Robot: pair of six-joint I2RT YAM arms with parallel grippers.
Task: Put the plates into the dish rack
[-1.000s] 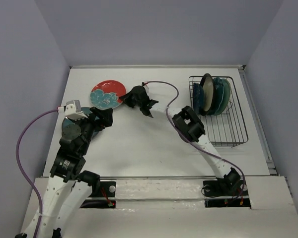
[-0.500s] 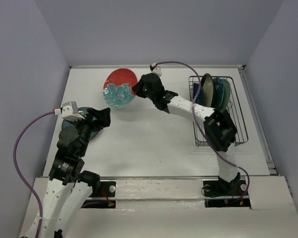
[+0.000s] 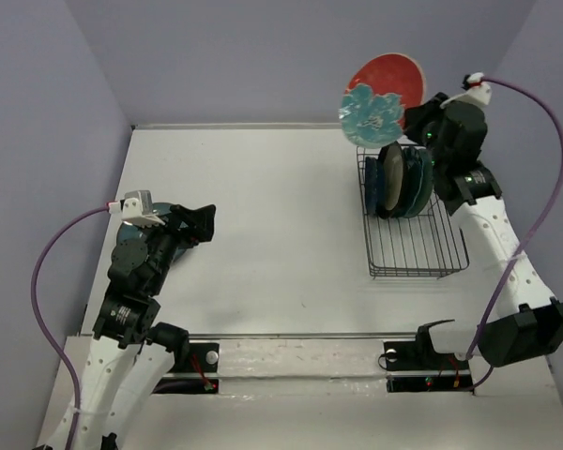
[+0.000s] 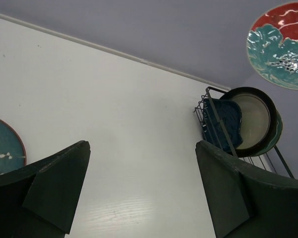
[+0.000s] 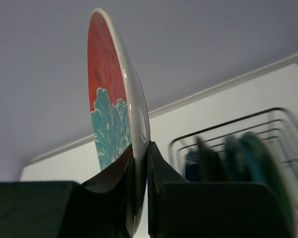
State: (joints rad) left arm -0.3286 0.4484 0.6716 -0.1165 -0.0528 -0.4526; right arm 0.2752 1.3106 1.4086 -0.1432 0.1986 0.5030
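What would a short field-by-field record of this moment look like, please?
right hand: shut on the red plate's rim
red plate: held on edge, raised in the air near the rack's far end
dish rack: on the right side of the table, near half holds no plates
racked plates: several, upright, at the far end
left hand: open, holding nothing
flowered plate: flat on the table, beside the left hand

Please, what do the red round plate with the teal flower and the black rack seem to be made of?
Red round plate with teal flower: likely glazed ceramic; its face shows bright glints and its rim is pale and thick.
Black rectangular wire dish rack: thin rods, probably coated metal; dull black, the white table shows through.
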